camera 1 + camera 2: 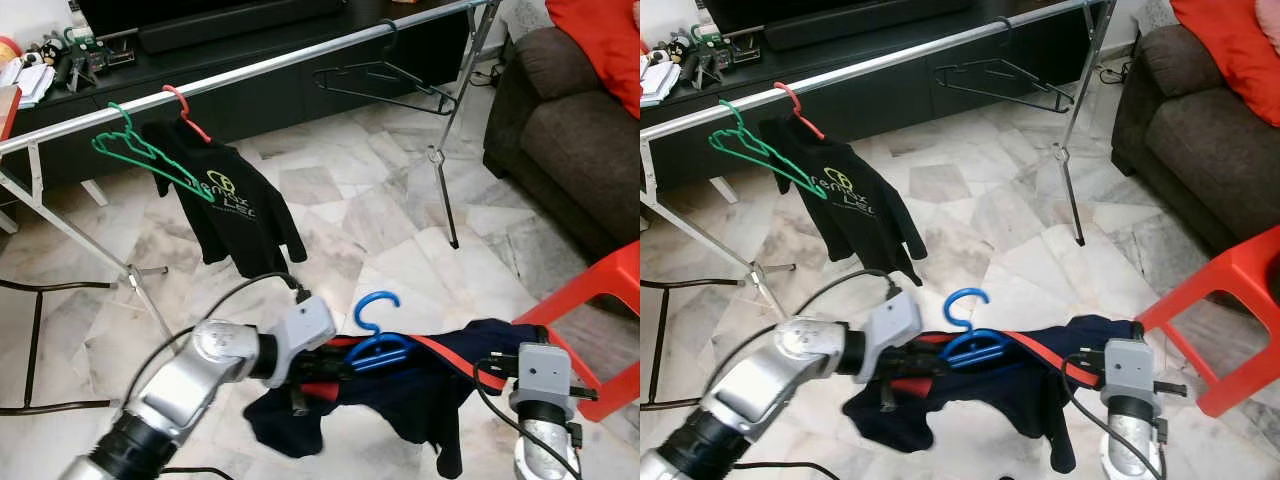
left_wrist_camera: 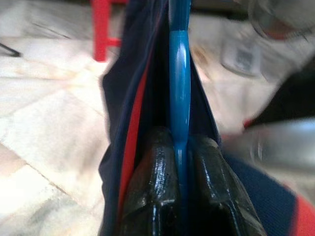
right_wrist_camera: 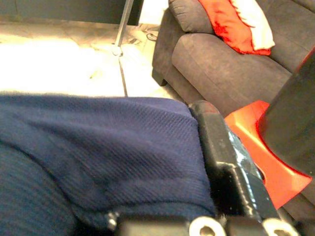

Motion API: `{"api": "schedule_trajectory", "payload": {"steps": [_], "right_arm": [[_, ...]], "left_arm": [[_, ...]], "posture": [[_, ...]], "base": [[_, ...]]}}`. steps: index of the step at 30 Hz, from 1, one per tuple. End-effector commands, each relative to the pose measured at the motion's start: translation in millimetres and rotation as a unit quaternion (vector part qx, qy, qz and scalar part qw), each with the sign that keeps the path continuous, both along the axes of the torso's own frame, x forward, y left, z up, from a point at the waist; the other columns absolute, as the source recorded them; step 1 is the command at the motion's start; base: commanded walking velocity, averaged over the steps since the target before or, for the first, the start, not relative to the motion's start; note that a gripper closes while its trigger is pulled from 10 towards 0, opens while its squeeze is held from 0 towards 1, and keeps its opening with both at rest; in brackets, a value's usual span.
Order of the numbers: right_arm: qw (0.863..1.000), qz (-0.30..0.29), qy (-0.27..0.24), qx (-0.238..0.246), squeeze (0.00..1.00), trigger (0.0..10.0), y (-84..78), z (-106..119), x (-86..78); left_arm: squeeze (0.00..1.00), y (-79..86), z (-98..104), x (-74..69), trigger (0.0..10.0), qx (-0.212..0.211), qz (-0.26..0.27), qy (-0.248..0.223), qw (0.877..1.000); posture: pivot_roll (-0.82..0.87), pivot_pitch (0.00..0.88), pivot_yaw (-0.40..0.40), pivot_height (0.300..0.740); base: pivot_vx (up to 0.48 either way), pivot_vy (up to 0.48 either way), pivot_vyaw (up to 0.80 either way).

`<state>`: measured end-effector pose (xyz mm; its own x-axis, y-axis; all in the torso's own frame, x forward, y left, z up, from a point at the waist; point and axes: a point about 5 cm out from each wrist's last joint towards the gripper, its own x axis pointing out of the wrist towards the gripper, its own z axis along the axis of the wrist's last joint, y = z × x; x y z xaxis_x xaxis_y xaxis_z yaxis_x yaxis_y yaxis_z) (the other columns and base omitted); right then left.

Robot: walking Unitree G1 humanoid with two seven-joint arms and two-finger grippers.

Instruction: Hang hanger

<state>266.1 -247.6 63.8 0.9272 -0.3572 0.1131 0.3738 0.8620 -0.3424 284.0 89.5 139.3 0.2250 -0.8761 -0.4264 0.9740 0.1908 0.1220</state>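
A blue hanger (image 1: 378,348) with its hook up carries a navy garment with red trim (image 1: 410,395), held low over the marble floor. My left gripper (image 1: 332,362) is shut on the hanger's shoulder; in the left wrist view the blue bar (image 2: 179,98) runs between both black fingers (image 2: 147,191). My right gripper (image 1: 492,368) is at the garment's other end and looks shut on the navy cloth (image 3: 98,147), which lies against a black finger (image 3: 221,157). The silver hanging rail (image 1: 300,62) slants across the view well above and beyond the hanger.
On the rail hang a green hanger (image 1: 140,152), a red hanger with a black shirt (image 1: 235,205) and a black hanger (image 1: 385,85). The rack's legs (image 1: 445,170) stand on the floor. A dark sofa (image 1: 570,130) and a red chair (image 1: 600,290) are at the right.
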Motion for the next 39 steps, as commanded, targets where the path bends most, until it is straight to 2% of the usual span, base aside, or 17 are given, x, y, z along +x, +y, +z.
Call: {"api": "schedule_trajectory", "payload": {"steps": [1,2,3,4,9,10,11,13,15,19,25,27,29,31,32,35,39], "right_arm": [[0.999,-0.042,0.008,0.008,0.00,0.0,-18.2,-3,-7.8],[0.999,-0.043,0.010,0.007,0.00,0.0,-20.2,-3,-8.3],[0.998,-0.051,0.019,0.006,0.00,0.0,-25.7,-5,-10.4],[0.998,-0.054,0.023,0.008,0.00,0.0,-27.2,-7,-11.2],[0.998,-0.050,0.031,0.019,0.00,0.0,-27.9,-9,-12.0],[0.998,-0.047,0.037,0.024,0.00,0.0,-27.2,-12,-12.5],[0.998,-0.047,0.037,0.024,0.00,0.0,-27.2,-12,-12.5],[0.997,-0.041,0.048,0.043,0.00,0.0,-24.6,-18,-13.2],[0.997,-0.036,0.055,0.052,0.00,0.0,-22.0,-21,-13.3],[0.996,-0.026,0.051,0.061,0.00,0.0,-16.5,-23,-13.1],[0.997,-0.014,0.044,0.066,0.00,0.0,-12.8,-21,-11.0],[0.997,-0.013,0.044,0.068,0.00,0.0,-12.6,-21,-10.9],[0.996,-0.014,0.048,0.074,0.00,0.0,-14.2,-23,-11.3],[0.996,-0.014,0.049,0.075,0.00,0.0,-14.3,-23,-11.4],[0.995,-0.012,0.050,0.080,0.00,0.0,-13.9,-24,-11.4],[0.995,-0.004,0.047,0.086,0.00,0.0,-11.0,-24,-11.3],[0.994,0.011,0.054,0.095,0.00,0.0,-4.3,-27,-10.2]], "left_arm": [[0.00,9.6,-5,-3.2,10.0,0.029,-0.003,0.001,1.000],[0.00,15.4,-7,-5.8,10.0,0.043,-0.016,0.003,0.999],[0.00,29.6,-6,-13.2,10.0,0.041,-0.047,0.014,0.998],[0.00,35.4,-5,-16.0,10.0,0.038,-0.057,0.022,0.997],[0.00,46.0,-1,-20.7,10.0,0.017,-0.076,0.038,0.996],[0.00,50.4,7,-22.3,10.0,-0.022,-0.088,0.047,0.995],[0.00,50.4,7,-22.3,10.0,-0.022,-0.088,0.047,0.995],[0.00,53.9,16,-14.7,10.0,-0.059,-0.063,0.027,0.996],[0.00,54.2,19,-10.4,10.0,-0.075,-0.047,0.016,0.996],[0.00,56.1,14,6.5,10.0,-0.031,0.028,-0.015,0.999],[0.00,55.8,16,15.3,10.0,-0.051,0.070,-0.024,0.996],[0.00,56.6,19,12.7,10.0,-0.067,0.057,-0.017,0.996],[0.00,59.4,28,2.9,10.0,-0.139,0.015,0.020,0.990],[0.00,60.1,29,1.6,10.0,-0.148,0.010,0.027,0.989],[0.00,63.0,31,-0.9,10.0,-0.166,-0.001,0.033,0.986],[0.00,64.8,40,9.8,10.0,-0.212,0.038,0.016,0.976],[0.00,57.9,42,15.3,10.0,-0.224,0.052,0.000,0.973]], "posture": [[-0.09,0.234,0.069,0.740],[-0.09,0.234,0.069,0.740],[-0.10,0.234,0.068,0.740],[-0.10,0.235,0.067,0.740],[-0.10,0.236,0.065,0.740],[-0.09,0.235,0.064,0.740],[-0.09,0.235,0.064,0.740],[-0.09,0.236,0.064,0.740],[-0.10,0.236,0.061,0.740],[-0.10,0.237,0.060,0.740],[-0.10,0.236,0.059,0.740],[-0.10,0.236,0.061,0.740],[-0.09,0.235,0.061,0.740],[-0.09,0.235,0.061,0.740],[-0.10,0.235,0.060,0.740],[-0.10,0.234,0.060,0.740],[-0.10,0.236,0.058,0.740]], "base": [[0.000,0.000,0.00],[0.000,0.000,0.00],[0.000,0.000,0.00],[0.000,0.000,0.00],[0.000,0.000,0.00],[0.000,0.000,0.00],[0.000,0.000,0.00],[0.000,0.000,0.00],[0.000,0.000,0.00],[0.000,0.000,0.00],[0.000,0.000,0.00],[0.000,0.000,0.00],[0.000,0.000,0.00],[0.000,0.000,0.00],[0.000,0.000,0.00],[0.000,0.000,0.00],[0.000,0.000,0.00]]}}
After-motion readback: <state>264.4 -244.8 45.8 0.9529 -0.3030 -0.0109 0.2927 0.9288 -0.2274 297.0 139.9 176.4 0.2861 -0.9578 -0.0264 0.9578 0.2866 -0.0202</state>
